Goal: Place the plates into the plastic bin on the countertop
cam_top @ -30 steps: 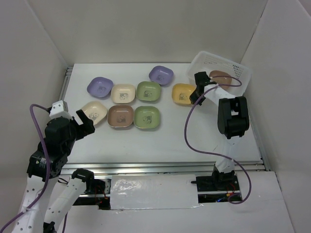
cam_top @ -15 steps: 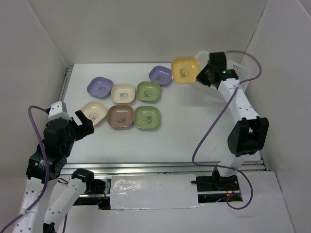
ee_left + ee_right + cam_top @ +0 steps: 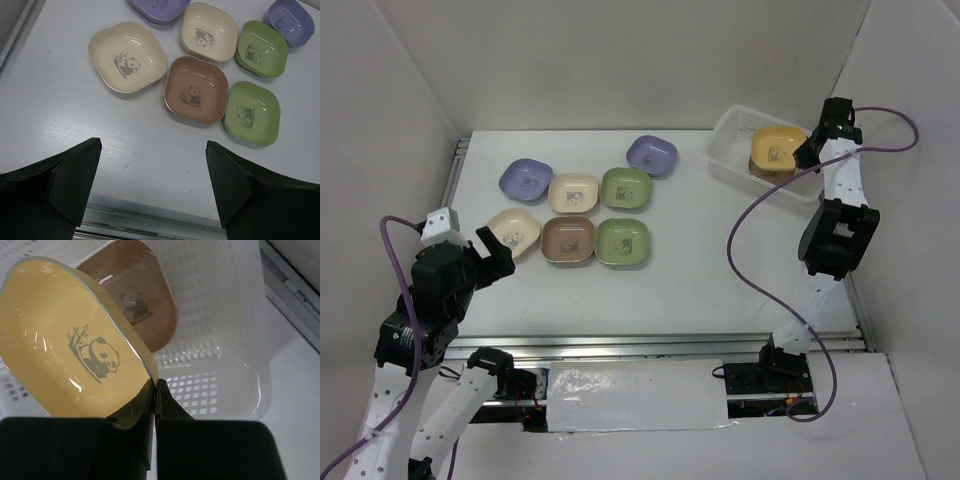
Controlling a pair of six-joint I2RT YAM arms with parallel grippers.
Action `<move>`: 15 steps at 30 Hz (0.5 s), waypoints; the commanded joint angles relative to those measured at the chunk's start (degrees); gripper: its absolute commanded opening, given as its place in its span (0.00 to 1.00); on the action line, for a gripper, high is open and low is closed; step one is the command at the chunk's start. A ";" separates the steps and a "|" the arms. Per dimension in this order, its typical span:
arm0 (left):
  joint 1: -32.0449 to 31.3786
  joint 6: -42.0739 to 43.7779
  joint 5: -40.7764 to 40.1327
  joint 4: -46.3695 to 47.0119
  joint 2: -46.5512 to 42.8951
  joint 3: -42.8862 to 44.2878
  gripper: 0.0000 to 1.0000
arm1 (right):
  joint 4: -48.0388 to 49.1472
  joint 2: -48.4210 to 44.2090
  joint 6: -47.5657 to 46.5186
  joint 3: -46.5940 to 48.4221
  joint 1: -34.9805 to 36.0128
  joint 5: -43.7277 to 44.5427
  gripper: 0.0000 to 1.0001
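Note:
My right gripper [image 3: 808,156] [image 3: 155,384] is shut on the rim of an orange-yellow plate [image 3: 776,149] [image 3: 70,355], held in the air over the plastic bin [image 3: 730,143] [image 3: 220,340] at the back right. A brown plate [image 3: 769,170] [image 3: 142,305] lies in the bin beneath it. Several plates sit on the countertop [image 3: 670,250]: purple [image 3: 525,180], cream [image 3: 574,192], green [image 3: 625,187], purple [image 3: 651,154], cream [image 3: 515,231] [image 3: 127,56], brown [image 3: 568,239] [image 3: 196,90], green [image 3: 622,241] [image 3: 251,112]. My left gripper [image 3: 490,252] [image 3: 152,172] hangs open near the front left, nothing between its fingers.
White walls close in the countertop at the back and both sides. A metal rail [image 3: 620,345] [image 3: 140,220] runs along the front edge. Purple cables [image 3: 740,260] trail from both arms.
My right arm has lifted the orange-yellow plate off the countertop and swung it to the right, over the bin. The left arm has barely moved.

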 commanded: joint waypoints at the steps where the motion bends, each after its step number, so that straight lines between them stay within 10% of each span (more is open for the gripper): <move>1: -0.65 1.30 0.12 2.30 0.88 -0.22 0.99 | -0.64 0.46 -4.27 3.59 -0.20 0.18 0.00; 15: -4.34 1.30 0.03 2.39 2.55 -0.22 0.99 | 0.32 10.22 -6.92 10.36 -1.61 2.74 0.06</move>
